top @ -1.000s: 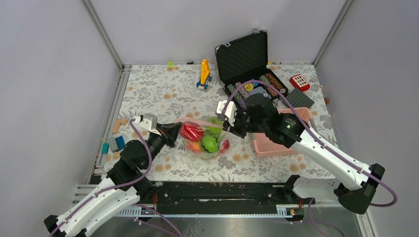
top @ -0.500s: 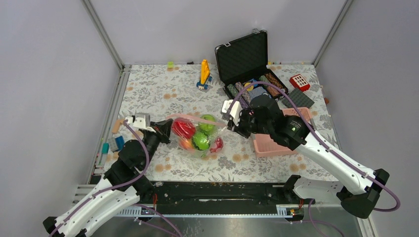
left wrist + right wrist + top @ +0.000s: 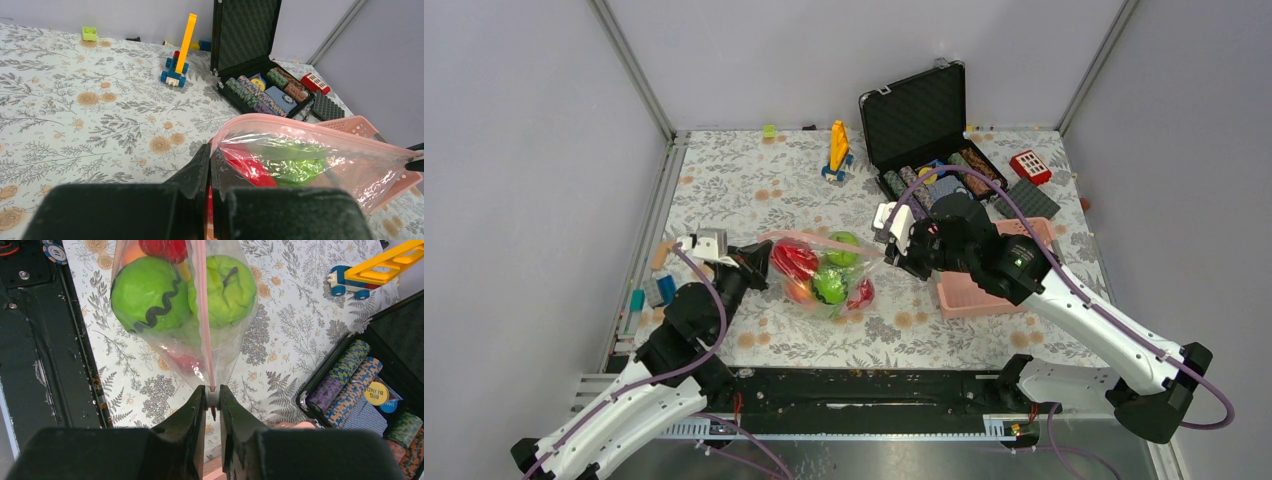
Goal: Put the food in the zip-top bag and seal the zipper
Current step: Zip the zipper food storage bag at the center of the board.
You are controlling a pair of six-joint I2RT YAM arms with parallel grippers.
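— Stretch on the top view! Over the last second the left gripper [image 3: 759, 262] pulls away toward its own side, the zip-top bag [image 3: 824, 290] slides with it, and for the last half-second hardly anything moves.

— So the zipper [image 3: 819, 240] runs as one taut line between it and the right gripper [image 3: 886, 250]. And the food?

— All inside, slung between the two grippers: two red pieces, an orange piece, a green piece [image 3: 831, 286] and a pale-green piece [image 3: 845, 243]. I judge the loading done, with sealing left to do.

— Left wrist view now.

— Left gripper [image 3: 210, 155] is pinched tight on the bag's corner, plastic clamped right at its tips. The zipper [image 3: 320, 134] arcs away ahead of it, and I can't tell whether its lips are locked.

— Anything in the way?

— Beyond the bag sit the black case [image 3: 245, 40] with its poker chips [image 3: 255, 92] and the pink basket [image 3: 360, 127]. A yellow block toy [image 3: 182, 50] stands farther ahead, to the left. None of them touches the bag.

— Right wrist view?

— Same story. Right gripper [image 3: 212, 397] is clamped on the zipper [image 3: 202, 315] at its end, and the strip runs straight out ahead between the green piece [image 3: 145, 295] and the pale-green piece [image 3: 222, 282]. The chips lie off to one side, well apart.

— Risk?

— The bulging fruit crowds close under the strip. My guess is that could spread the lips wherever they aren't pressed home.
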